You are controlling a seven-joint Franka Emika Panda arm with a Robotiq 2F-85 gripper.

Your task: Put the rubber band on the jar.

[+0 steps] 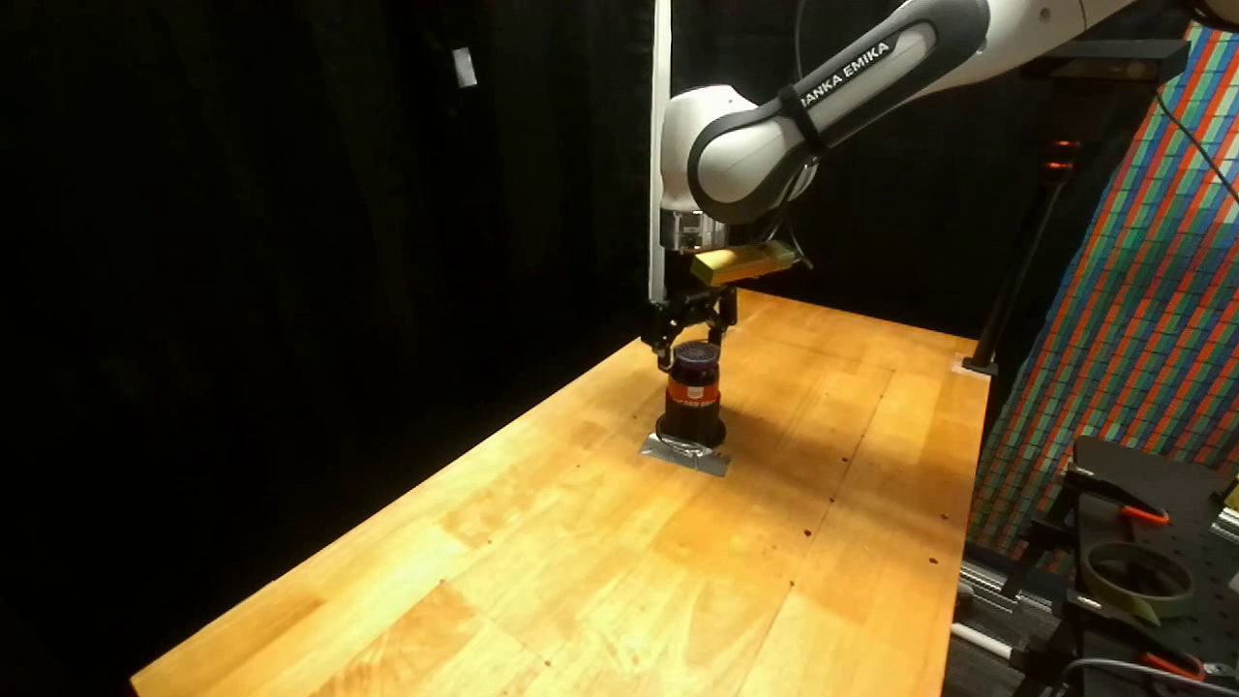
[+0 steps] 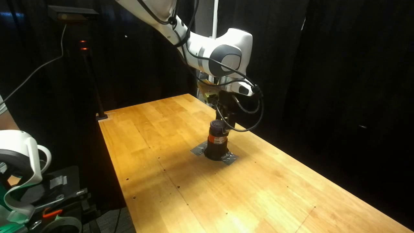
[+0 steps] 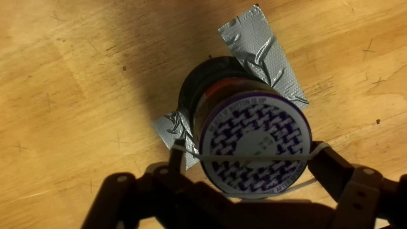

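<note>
The jar [image 1: 694,392] stands upright in a black base on the wooden table, with an orange label and a dark purple lid; it also shows in an exterior view [image 2: 217,139] and in the wrist view [image 3: 254,127]. My gripper [image 3: 249,146] is open, with a finger on either side of the lid; it points down at the jar in both exterior views [image 1: 690,347] [image 2: 223,121]. The pale rubber band [image 3: 254,158] is stretched around both fingers. One strand crosses over the middle of the lid, and the other runs along the lid's lower edge. Whether that strand touches the lid is unclear.
Silver tape strips [image 3: 264,54] hold the black base [image 1: 691,426] to the wooden table [image 1: 619,581]. A dark lamp post [image 1: 1016,281] stands at a table corner. A dark cart with a tape roll [image 1: 1140,581] stands beside the table. Black curtains hang behind.
</note>
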